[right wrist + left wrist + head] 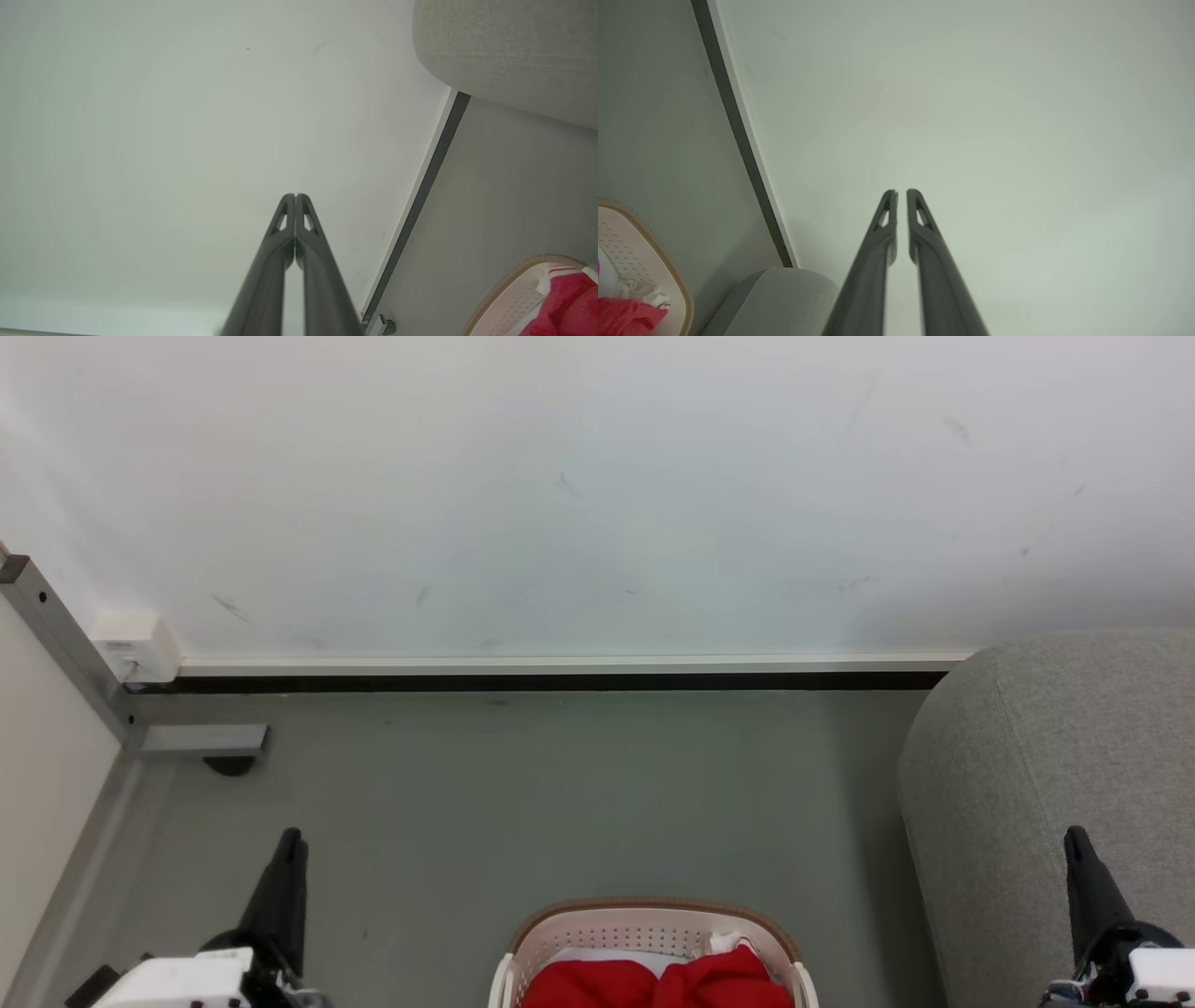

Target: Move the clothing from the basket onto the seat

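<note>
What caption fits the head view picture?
Red clothing lies in the basket, with the grey seat off to its right.

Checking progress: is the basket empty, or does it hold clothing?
Not empty: red clothing lies bunched inside the basket, over a white sheet.

A sparsely furnished indoor room with home-like furnishings is indicated. A grey upholstered seat [1046, 784] is found beside a scuffed white wall [597, 476] edged with a black skirting strip [560, 682]. A laundry basket [644, 933] of red clothing [616, 985] is set on bare grey floor [560, 803]. A metal frame [58, 633] is seen at the left.
</note>
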Tool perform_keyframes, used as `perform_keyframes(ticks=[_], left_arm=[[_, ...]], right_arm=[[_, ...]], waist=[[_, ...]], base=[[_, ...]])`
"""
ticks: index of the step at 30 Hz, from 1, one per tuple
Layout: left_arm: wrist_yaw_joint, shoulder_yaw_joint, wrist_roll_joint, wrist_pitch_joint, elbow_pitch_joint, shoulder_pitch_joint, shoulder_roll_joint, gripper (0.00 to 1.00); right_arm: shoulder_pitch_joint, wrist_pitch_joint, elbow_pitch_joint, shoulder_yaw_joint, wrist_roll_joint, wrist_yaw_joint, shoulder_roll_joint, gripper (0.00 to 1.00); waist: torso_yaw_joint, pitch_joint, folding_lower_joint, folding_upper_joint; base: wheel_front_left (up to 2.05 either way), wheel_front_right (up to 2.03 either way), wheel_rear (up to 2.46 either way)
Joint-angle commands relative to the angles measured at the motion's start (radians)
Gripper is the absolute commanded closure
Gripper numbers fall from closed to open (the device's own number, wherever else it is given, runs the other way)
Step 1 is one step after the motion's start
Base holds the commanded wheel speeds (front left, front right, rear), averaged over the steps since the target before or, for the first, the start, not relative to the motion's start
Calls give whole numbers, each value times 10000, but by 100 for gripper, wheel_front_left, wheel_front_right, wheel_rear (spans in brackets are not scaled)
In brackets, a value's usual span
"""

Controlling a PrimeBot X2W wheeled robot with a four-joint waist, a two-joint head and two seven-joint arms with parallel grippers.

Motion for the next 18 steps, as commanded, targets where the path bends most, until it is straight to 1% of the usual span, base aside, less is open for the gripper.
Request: perform_keyframes(ticks=[1,11,18], left_arm=[[1,-4,0,-2,65,38,-13,0],[-116,-262,141,-443,-133,-9,6,0],[-198,-554,710,-818,-321,-51,157,0]], right_arm=[[46,2,44,20,-2,-2,40,0],[43,-30,-230,-41,-575,-3,481,0],[10,-54,-526,-202,-1156,-5,763,0]], waist=[[0,0,0,0],[-13,35,0,0],[-35,56,0,0]], base=[[0,0,0],[0,0,0],[0,0,0]])
